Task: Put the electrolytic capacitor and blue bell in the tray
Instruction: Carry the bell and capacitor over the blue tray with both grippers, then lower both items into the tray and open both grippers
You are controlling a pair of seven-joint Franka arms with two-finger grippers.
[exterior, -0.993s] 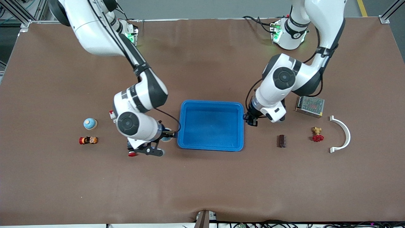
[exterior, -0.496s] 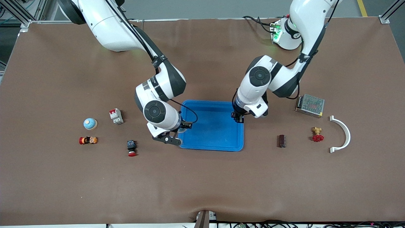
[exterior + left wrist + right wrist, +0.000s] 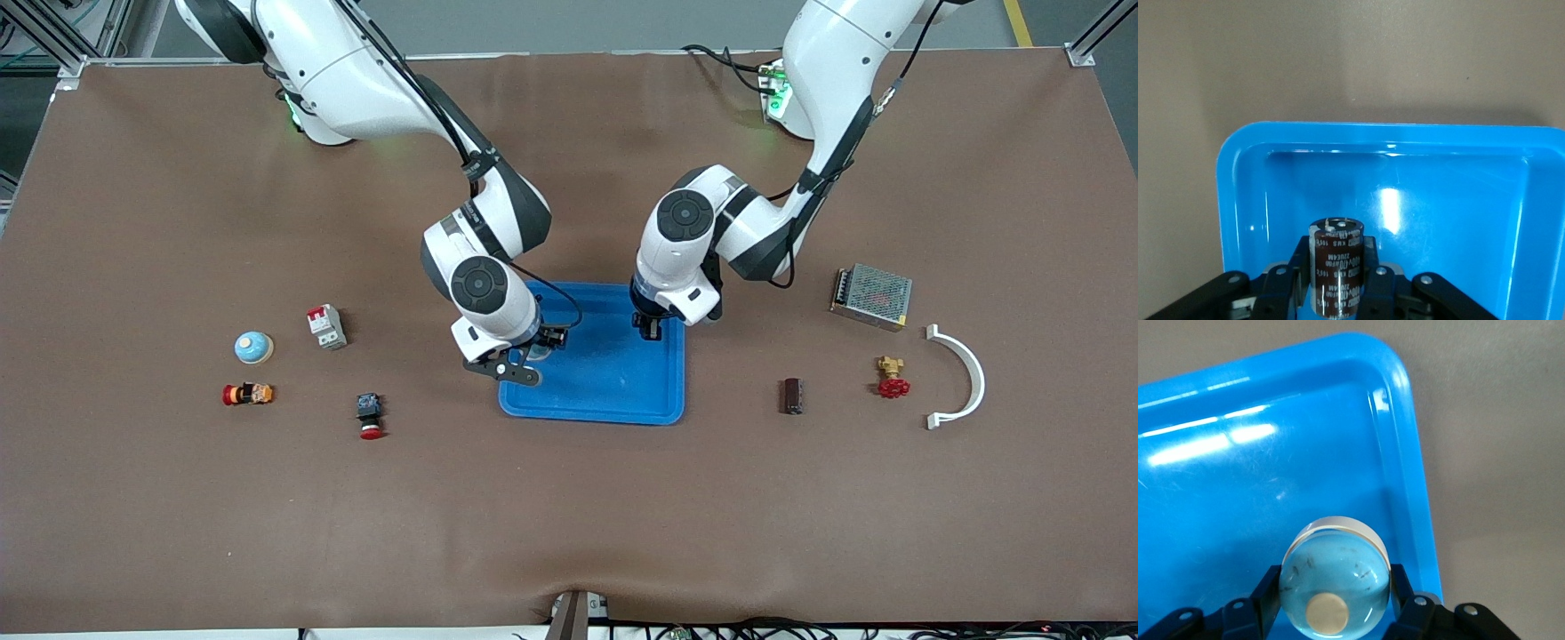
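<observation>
- left tool [image 3: 648,331] clenched on the electrolytic capacitor [image 3: 1336,264], held upright over the tray [image 3: 613,400] at mid-frame in the front view.
- right tool [image 3: 532,351] clenched on the blue bell [image 3: 1335,580], over the tray's end toward the right arm.
- tray rests on the brown tabletop [image 3: 569,516], frame centre.
- a second blue bell-shaped object [image 3: 253,347] sits at mid-left of the frame.
</observation>
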